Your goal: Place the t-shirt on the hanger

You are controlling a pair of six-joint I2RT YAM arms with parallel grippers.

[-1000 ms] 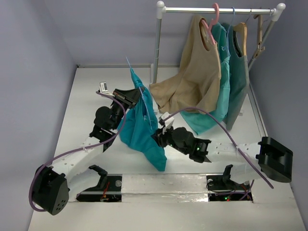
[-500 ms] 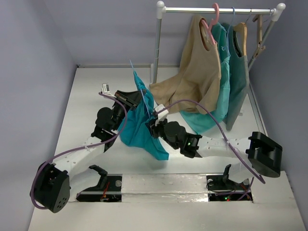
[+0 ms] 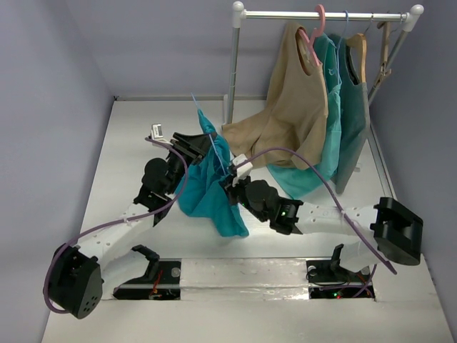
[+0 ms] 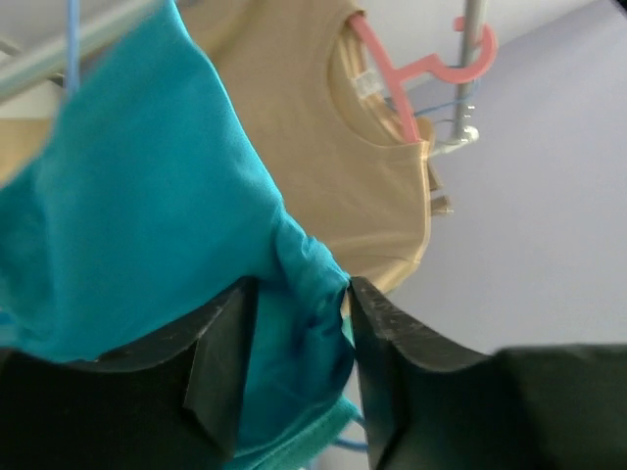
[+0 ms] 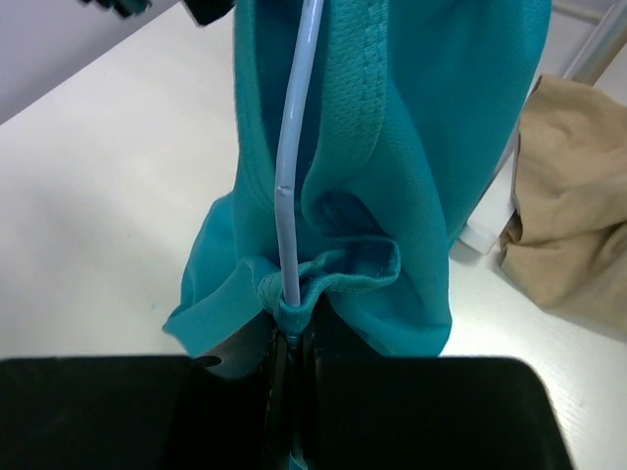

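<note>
The teal-blue t-shirt [image 3: 207, 193] hangs bunched in the air over the table's middle, between both arms. My left gripper [image 3: 207, 143] is at its upper part; in the left wrist view [image 4: 299, 289] its jaws stand open around a fold of the t-shirt [image 4: 147, 196]. The thin light-blue hanger [image 3: 203, 120] sticks up above the cloth. My right gripper [image 3: 230, 180] is at the shirt's right side. In the right wrist view [image 5: 291, 333] it is shut on the hanger wire [image 5: 294, 127], with the t-shirt's [image 5: 460, 117] hem pinched round it.
A clothes rack [image 3: 235, 64] stands at the back right with a beige shirt [image 3: 293, 107] on a pink hanger [image 3: 314, 32], greener teal tops [image 3: 335, 93] and a wooden hanger [image 3: 385, 50]. A small white item [image 3: 156, 131] sits on my left gripper.
My right arm has moved up and to the left, closer to the left gripper. The shirt's hanging lower end has swung left and risen a little. The left arm has hardly moved.
</note>
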